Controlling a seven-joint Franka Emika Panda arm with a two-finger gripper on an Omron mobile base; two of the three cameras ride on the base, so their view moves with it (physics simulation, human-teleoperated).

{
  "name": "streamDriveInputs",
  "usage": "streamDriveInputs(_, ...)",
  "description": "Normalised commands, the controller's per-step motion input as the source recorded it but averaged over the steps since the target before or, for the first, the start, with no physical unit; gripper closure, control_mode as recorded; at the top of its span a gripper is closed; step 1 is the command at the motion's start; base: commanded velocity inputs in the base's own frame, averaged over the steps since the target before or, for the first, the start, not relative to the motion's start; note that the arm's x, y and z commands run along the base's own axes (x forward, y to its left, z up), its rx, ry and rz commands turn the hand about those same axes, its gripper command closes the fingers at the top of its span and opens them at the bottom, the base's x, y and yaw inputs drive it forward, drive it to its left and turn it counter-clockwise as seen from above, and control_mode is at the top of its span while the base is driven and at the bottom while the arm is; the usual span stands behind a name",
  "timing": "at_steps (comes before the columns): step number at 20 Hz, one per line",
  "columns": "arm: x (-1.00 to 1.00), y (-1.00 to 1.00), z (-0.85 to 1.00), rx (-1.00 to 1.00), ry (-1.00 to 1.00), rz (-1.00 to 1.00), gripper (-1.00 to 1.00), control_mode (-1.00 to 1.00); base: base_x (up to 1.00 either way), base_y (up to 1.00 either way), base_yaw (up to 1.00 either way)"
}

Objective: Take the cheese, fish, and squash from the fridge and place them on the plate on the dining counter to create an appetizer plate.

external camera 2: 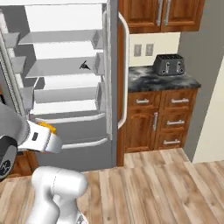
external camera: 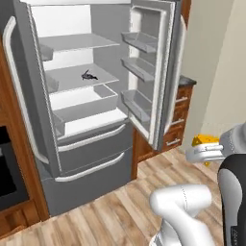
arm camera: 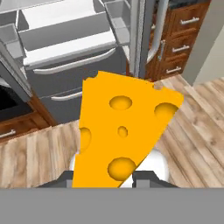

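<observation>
My gripper (external camera: pixel 205 145) is shut on the cheese (arm camera: pixel 122 131), a yellow-orange holed wedge that stands up between the fingertips in the hand view. It hangs over the wooden floor, right of the open fridge (external camera: pixel 91 144), with the cheese (external camera: pixel 205 140) showing above the hand. The fish (external camera: pixel 89 75), small and dark, lies on a middle shelf of the fridge and is seen again as the fish (external camera 2: pixel 85 65) from the right side. The squash, the plate and the dining counter are out of view.
Both fridge doors stand open; the right door (external camera: pixel 151 72) with its bins juts toward me. A dark toaster (external camera 2: pixel 168 64) sits on the wall counter (external camera 2: pixel 148 78) above wooden drawers. A black oven front (external camera: pixel 7 168) is left of the fridge.
</observation>
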Motion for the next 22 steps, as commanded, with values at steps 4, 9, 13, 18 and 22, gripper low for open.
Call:
streamDriveInputs(4, 0.00, 0.00, 0.00, 0.00, 0.00, 0.00, 1.00, 1.00, -0.61, 0.00, -0.72)
streamDriveInputs(9, 0.00, 0.00, 0.00, 0.00, 0.00, 0.00, 1.00, 1.00, -0.46, 0.00, -0.79)
streamDriveInputs(13, 0.00, 0.00, 0.00, 0.00, 0.00, 0.00, 1.00, 1.00, -0.34, 0.00, -0.83)
streamDriveInputs(18, 0.00, 0.00, 0.00, 0.00, 0.00, 0.00, 1.00, 1.00, -0.15, 0.09, -0.77)
streamDriveInputs(22, 0.00, 0.00, 0.00, 0.00, 0.00, 0.00, 1.00, 1.00, 0.37, 0.60, -0.56)
